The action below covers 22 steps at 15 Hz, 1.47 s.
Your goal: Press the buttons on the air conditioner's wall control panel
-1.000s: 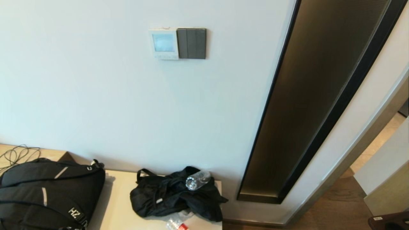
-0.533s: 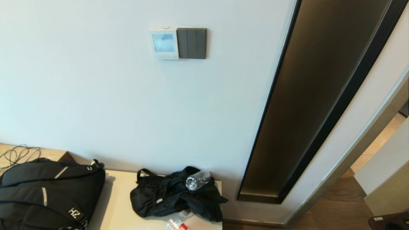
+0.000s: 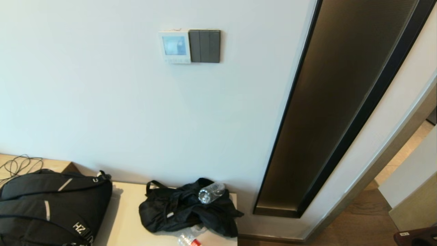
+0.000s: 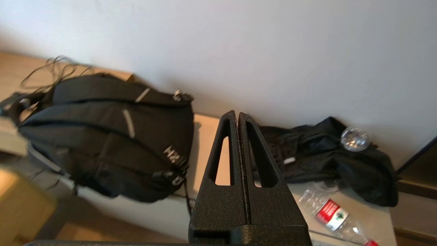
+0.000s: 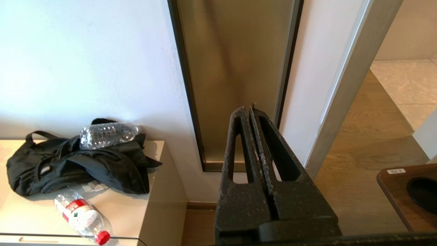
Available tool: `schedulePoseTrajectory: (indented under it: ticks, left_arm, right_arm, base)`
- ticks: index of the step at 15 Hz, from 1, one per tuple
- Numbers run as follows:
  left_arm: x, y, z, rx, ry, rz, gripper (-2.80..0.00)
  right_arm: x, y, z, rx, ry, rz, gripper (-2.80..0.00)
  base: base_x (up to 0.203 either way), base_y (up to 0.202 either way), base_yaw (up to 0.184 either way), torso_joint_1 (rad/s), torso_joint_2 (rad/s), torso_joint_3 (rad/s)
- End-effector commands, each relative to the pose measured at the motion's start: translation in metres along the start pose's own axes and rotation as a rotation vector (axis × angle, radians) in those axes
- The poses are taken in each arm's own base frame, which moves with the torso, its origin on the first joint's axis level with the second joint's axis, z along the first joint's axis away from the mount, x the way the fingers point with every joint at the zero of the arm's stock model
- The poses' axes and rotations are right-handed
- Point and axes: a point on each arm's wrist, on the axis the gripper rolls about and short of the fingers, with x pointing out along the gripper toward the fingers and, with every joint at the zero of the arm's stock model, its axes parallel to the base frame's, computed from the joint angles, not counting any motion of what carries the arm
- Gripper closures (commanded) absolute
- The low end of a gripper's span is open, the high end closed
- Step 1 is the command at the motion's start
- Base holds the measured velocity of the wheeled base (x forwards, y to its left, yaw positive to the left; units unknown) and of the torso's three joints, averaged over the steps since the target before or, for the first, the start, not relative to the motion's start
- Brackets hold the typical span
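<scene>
Here neither arm has started toward the wall. The left hand (image 4: 238, 114) has its 2 fingers pressed together with nothing between them, low down, pointing at the surface (image 4: 205, 136) between the black backpack (image 4: 109, 136) and the crumpled black bag (image 4: 327, 160). The right hand (image 5: 248, 109) is likewise pressed together and empty, aimed at the base of the ribbed bronze panel (image 5: 235, 68) beside the doorway.

The air conditioner's wall control panel (image 3: 174, 46) sits high on the wall, far above both hands and well apart from them, nearer the left hand's side than the right's. The buttons (image 3: 175, 60) run along its lower edge beneath the pale blue screen, and the dark grey switch plate (image 3: 204, 46) touches the panel on the side toward the right hand.

To do this well, I would judge that keeping the chosen hand's fingers together as a single narrow tip suits such small targets. The hand should rise until level with the lower edge, approach square to the wall, and press lightly on 1 button at a time, staying clear of the grey rockers next door.
</scene>
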Motion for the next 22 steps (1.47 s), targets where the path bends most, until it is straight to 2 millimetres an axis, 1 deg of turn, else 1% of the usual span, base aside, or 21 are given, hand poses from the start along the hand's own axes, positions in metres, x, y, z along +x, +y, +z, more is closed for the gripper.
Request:
schedulePoseTrajectory:
  ticks: [1, 5, 22]
  left_arm:
    - [0.0071, -0.0017, -0.0147, 0.008, 0.016, -0.035, 0.00]
    - [0.0092, -0.0038, -0.0180, -0.008, 0.006, -0.116, 0.00]
    - [0.0089, -0.0036, -0.0195, -0.049, 0.033, -0.109, 0.00]
  right_arm:
    - [0.0001, 0.0000, -0.0004, 0.000, 0.001, 0.001, 0.00]
    - [0.0000, 0.0000, 0.0000, 0.000, 0.000, 0.000, 0.00]
    - [0.0001, 0.0000, -0.0004, -0.002, 0.001, 0.000, 0.00]
  base:
    - [0.000, 0.000, 0.000, 0.000, 0.00, 0.000]
    - [0.000, 0.000, 0.000, 0.000, 0.00, 0.000]
    - [0.000, 0.000, 0.000, 0.000, 0.00, 0.000]
